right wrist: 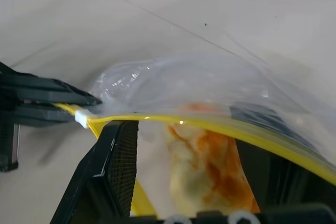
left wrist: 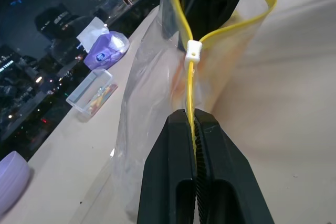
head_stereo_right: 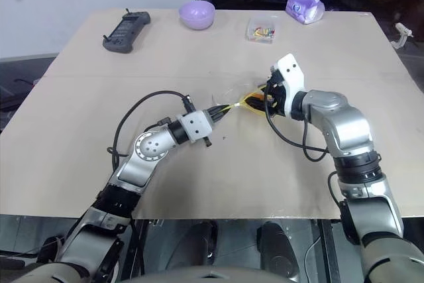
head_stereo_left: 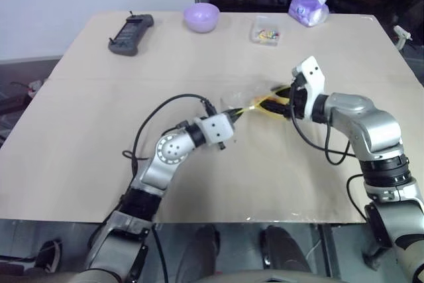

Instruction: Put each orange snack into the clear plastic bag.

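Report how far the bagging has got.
Done: an orange snack lies inside the clear bag, seen through the plastic. In hand: the left gripper is shut on the bag's yellow seal strip, holding the mouth up; the right gripper is open at the bag's mouth, its fingers either side of the snack. Left: draw the right gripper clear. No other orange snack shows on the table.

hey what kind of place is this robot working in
Probably an indoor lab or office at night: a plain tan table against a dark window with city lights, holding a tissue pack, a purple bowl and a black handheld controller.
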`<control>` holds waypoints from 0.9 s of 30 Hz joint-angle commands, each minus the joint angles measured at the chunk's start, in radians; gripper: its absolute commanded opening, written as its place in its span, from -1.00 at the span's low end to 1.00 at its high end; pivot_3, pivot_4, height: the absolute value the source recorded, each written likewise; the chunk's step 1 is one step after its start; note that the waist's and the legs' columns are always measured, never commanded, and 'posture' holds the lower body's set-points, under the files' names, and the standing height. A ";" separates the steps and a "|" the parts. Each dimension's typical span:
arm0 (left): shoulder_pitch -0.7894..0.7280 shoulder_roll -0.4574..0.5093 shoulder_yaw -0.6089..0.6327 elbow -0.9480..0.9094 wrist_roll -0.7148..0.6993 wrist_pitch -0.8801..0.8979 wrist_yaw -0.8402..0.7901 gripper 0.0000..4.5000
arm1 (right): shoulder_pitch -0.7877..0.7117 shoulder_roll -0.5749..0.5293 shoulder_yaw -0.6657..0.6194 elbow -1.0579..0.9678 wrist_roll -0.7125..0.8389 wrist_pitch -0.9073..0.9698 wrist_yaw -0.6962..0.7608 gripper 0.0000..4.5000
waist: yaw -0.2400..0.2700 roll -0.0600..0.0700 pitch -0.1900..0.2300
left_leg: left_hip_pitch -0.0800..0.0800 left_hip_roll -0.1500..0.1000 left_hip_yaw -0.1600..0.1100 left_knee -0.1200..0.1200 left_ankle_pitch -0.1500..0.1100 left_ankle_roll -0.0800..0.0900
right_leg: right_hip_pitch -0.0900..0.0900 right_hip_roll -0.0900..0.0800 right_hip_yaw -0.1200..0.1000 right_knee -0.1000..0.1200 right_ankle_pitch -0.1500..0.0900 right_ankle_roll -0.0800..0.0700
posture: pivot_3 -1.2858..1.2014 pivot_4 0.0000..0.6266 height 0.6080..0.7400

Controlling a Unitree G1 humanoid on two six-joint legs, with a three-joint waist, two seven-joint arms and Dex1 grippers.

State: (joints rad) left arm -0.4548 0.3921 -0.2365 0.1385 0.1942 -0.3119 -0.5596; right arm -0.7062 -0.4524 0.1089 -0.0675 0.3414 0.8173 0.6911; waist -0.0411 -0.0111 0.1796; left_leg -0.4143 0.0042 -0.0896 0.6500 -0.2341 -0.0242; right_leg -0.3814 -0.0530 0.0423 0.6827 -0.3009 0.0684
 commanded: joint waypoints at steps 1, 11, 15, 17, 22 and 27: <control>-0.014 -0.004 0.005 -0.018 -0.004 -0.018 0.011 -1.00 | 0.029 -0.034 -0.011 -0.063 0.021 -0.011 0.041 0.34 | 0.003 0.000 0.000 | 0.000 0.000 0.000 0.000 0.000 0.000 | 0.000 0.000 0.000 0.000 0.000 0.000 | 0.03 -0.52 1.00; -0.002 0.005 0.017 -0.029 -0.008 -0.010 0.018 -1.00 | 0.298 -0.433 -0.244 -0.081 0.076 -0.339 0.430 0.34 | 0.025 0.000 0.000 | 0.000 -0.001 0.000 0.000 0.000 0.000 | 0.002 -0.001 -0.001 -0.002 0.000 0.000 | 0.03 -0.52 1.00; -0.004 0.003 0.013 -0.027 -0.011 -0.010 0.018 -1.00 | 0.342 -0.463 -0.204 -0.014 -0.071 -0.503 0.356 0.34 | 0.021 0.000 0.000 | 0.002 0.000 0.000 0.001 0.000 0.000 | 0.003 -0.001 0.000 -0.002 0.000 0.000 | 0.03 -0.52 1.00; -0.008 -0.001 0.009 -0.023 -0.010 -0.010 0.017 -1.00 | 0.342 -0.433 -0.148 0.006 -0.167 -0.584 0.293 0.34 | 0.018 0.000 0.000 | 0.002 0.001 0.000 0.001 0.000 0.000 | 0.003 0.001 0.000 -0.001 0.000 0.000 | 0.03 -0.52 1.00; -0.015 -0.003 0.007 -0.017 -0.011 -0.015 0.011 -1.00 | 0.327 -0.355 -0.046 0.019 -0.278 -0.674 0.230 0.34 | 0.011 0.000 0.000 | 0.001 0.000 0.001 0.001 0.000 0.000 | 0.003 0.000 0.000 -0.001 0.000 0.000 | 0.03 -0.52 1.00; -0.015 0.000 0.009 -0.019 -0.011 -0.014 0.009 -1.00 | 0.288 -0.319 -0.007 0.071 -0.359 -0.715 0.171 0.34 | 0.013 0.000 0.000 | 0.001 0.000 0.000 0.002 0.000 -0.001 | 0.003 -0.001 0.000 -0.002 0.000 0.000 | 0.03 -0.52 1.00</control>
State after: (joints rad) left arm -0.4575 0.3903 -0.2363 0.1394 0.1945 -0.3112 -0.5513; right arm -0.4005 -0.7708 0.1179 0.0124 -0.0104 0.1234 0.8829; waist -0.0282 -0.0112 0.1795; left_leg -0.4135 0.0038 -0.0895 0.6517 -0.2334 -0.0255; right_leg -0.3785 -0.0539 0.0417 0.6807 -0.3007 0.0687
